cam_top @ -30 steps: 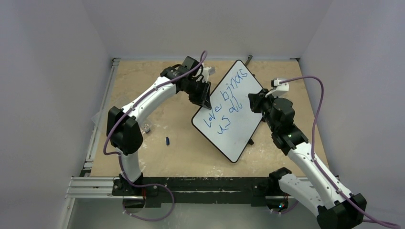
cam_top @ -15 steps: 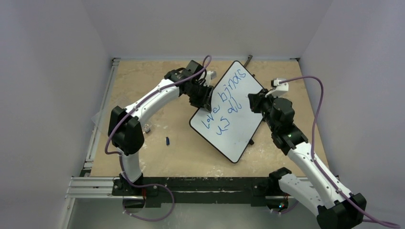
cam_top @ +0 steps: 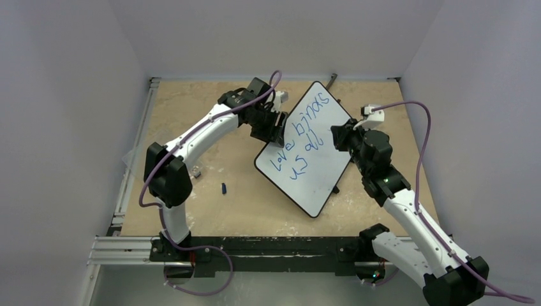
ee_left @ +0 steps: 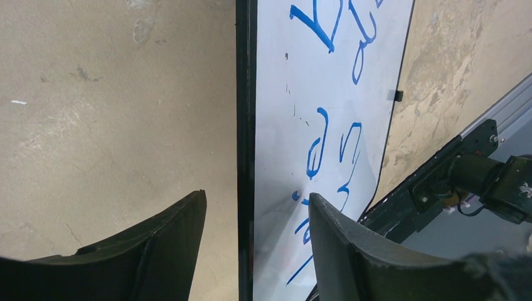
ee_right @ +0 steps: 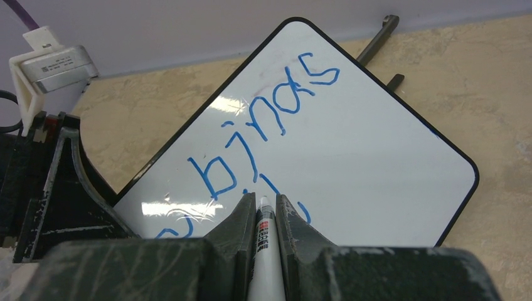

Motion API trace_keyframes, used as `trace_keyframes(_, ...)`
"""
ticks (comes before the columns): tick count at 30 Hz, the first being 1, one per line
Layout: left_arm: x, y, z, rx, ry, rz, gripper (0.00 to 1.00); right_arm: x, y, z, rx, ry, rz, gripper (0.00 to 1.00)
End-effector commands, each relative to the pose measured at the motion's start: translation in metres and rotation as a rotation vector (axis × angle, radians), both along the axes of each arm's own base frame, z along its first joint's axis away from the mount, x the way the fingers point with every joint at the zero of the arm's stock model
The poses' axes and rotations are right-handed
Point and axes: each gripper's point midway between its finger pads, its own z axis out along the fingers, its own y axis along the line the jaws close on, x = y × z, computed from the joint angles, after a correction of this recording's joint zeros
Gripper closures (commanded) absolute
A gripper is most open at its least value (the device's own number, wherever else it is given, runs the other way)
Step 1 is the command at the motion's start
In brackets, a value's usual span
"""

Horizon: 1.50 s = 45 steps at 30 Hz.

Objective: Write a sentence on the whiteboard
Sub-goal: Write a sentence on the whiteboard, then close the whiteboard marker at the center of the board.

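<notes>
The whiteboard (cam_top: 319,175) lies cornerwise mid-table, with the sentence (cam_top: 300,137) in blue in two lines, roughly "love bjnds / us all". My left gripper (cam_top: 276,132) is at the board's left edge. In the left wrist view it (ee_left: 256,194) is open, one finger on either side of the black rim of the board (ee_left: 276,125), with gaps. My right gripper (cam_top: 336,132) is at the board's right side. In the right wrist view it (ee_right: 263,197) is shut on a white marker (ee_right: 263,251), tip in front of the second line of the writing (ee_right: 263,125).
A small blue marker cap (cam_top: 224,188) and a small grey piece (cam_top: 197,171) lie on the table left of the board. A dark rod (cam_top: 332,80) lies at the back wall behind the board's top corner. Metal rails (cam_top: 127,245) run along the front and left edges.
My left gripper has shifted slightly along the board's left edge, and the board's left corner has nudged a little to the left. The right arm has hardly moved.
</notes>
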Motion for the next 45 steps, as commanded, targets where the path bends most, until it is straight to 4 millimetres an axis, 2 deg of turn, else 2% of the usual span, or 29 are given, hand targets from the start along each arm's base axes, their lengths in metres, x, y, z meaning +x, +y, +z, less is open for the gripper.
trace_keyframes(1,0.003,0.009,0.046,-0.037,-0.107,-0.005,0.39,-0.001,-0.004,0.014,0.002,-0.027,-0.016,1.0)
trace_keyframes(6,-0.001,0.028,0.066,-0.012,-0.167,0.043,0.37,-0.002,-0.004,0.017,0.0,-0.031,-0.017,1.0)
trace_keyframes(9,-0.005,0.043,0.079,0.01,-0.208,0.079,0.21,-0.001,-0.004,0.02,0.002,-0.034,-0.016,1.0)
trace_keyframes(11,-0.009,0.053,0.088,0.023,-0.236,0.1,0.18,0.0,-0.004,0.022,0.0,-0.036,-0.018,1.0)
trace_keyframes(17,-0.027,0.087,0.114,0.025,-0.314,0.17,0.18,0.001,-0.003,0.035,-0.01,-0.049,-0.012,1.0)
trace_keyframes(21,-0.045,0.107,0.114,0.023,-0.341,0.214,0.22,-0.001,-0.003,0.047,-0.01,-0.064,-0.007,1.0)
trace_keyframes(27,-0.07,0.151,0.089,0.076,-0.356,0.358,0.29,-0.005,-0.001,0.064,-0.004,-0.082,0.017,1.0)
trace_keyframes(32,-0.085,0.179,0.058,0.099,-0.32,0.48,0.37,-0.009,0.004,0.073,0.014,-0.091,0.048,1.0)
trace_keyframes(38,-0.092,0.194,0.012,0.111,-0.236,0.577,0.48,-0.01,0.005,0.074,0.033,-0.082,0.047,1.0)
trace_keyframes(45,-0.094,0.191,-0.043,0.097,-0.15,0.633,0.58,-0.014,0.005,0.07,0.039,-0.066,0.056,1.0)
